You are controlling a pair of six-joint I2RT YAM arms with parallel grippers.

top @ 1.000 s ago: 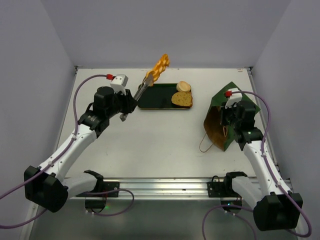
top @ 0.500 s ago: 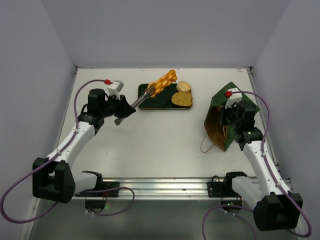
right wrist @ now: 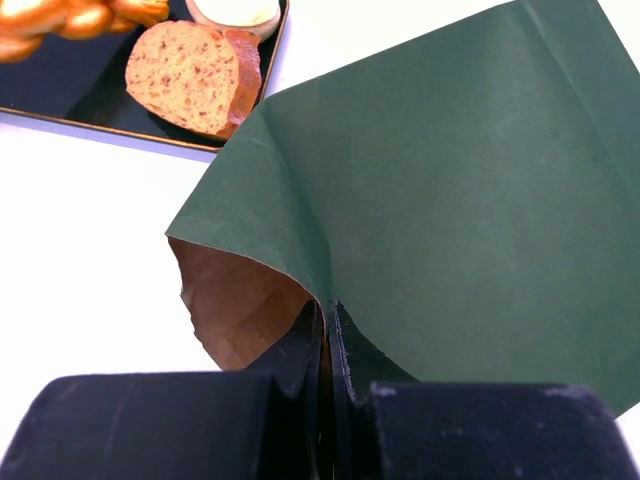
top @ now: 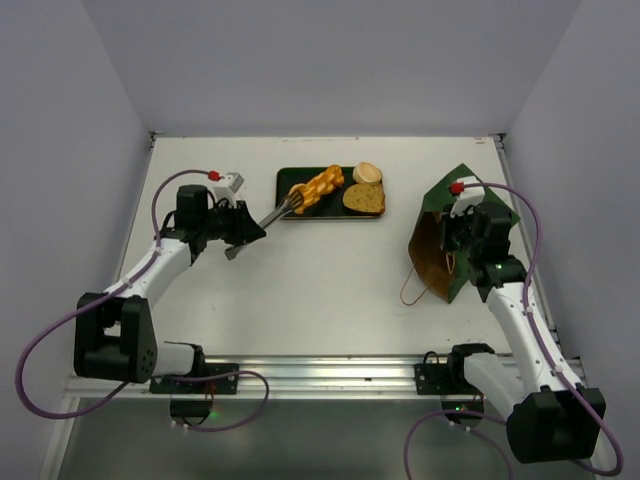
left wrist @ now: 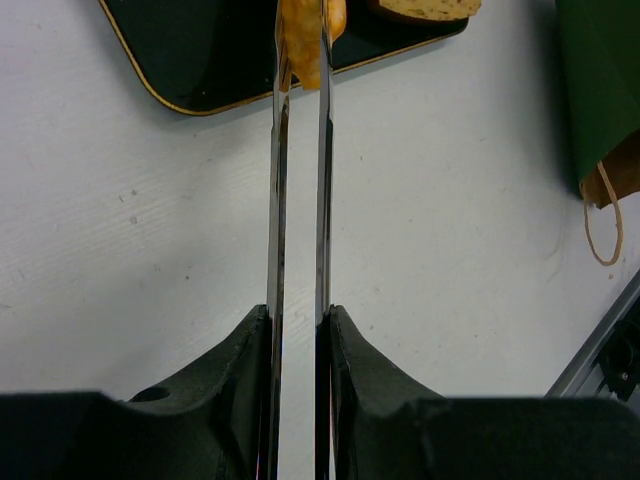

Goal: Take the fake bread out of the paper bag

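My left gripper [top: 240,228] [left wrist: 298,330] is shut on metal tongs [top: 272,212] [left wrist: 322,200]. The tong tips pinch the orange-yellow braided loaf [top: 317,188] [left wrist: 305,40] over the flat dark green tray [top: 296,209] [left wrist: 200,50]. I cannot tell whether the loaf touches the tray. A brown toast slice [top: 365,198] [right wrist: 190,80] and a tan bun [top: 367,172] [right wrist: 235,10] lie on the tray. My right gripper [top: 462,235] [right wrist: 330,320] is shut on the rim of the paper bag [top: 468,190] [right wrist: 450,200], holding its brown mouth open to the left. The bag's inside is mostly hidden.
The bag's twine handle [top: 408,290] [left wrist: 600,215] lies loose on the white table in front of the bag. Grey walls close in the table at the left, back and right. A metal rail [top: 320,375] runs along the near edge.
My left arm has drawn back to the left and lowered the tongs. The braided loaf came down from above the tray's far edge to low over the tray. The right arm has not moved.
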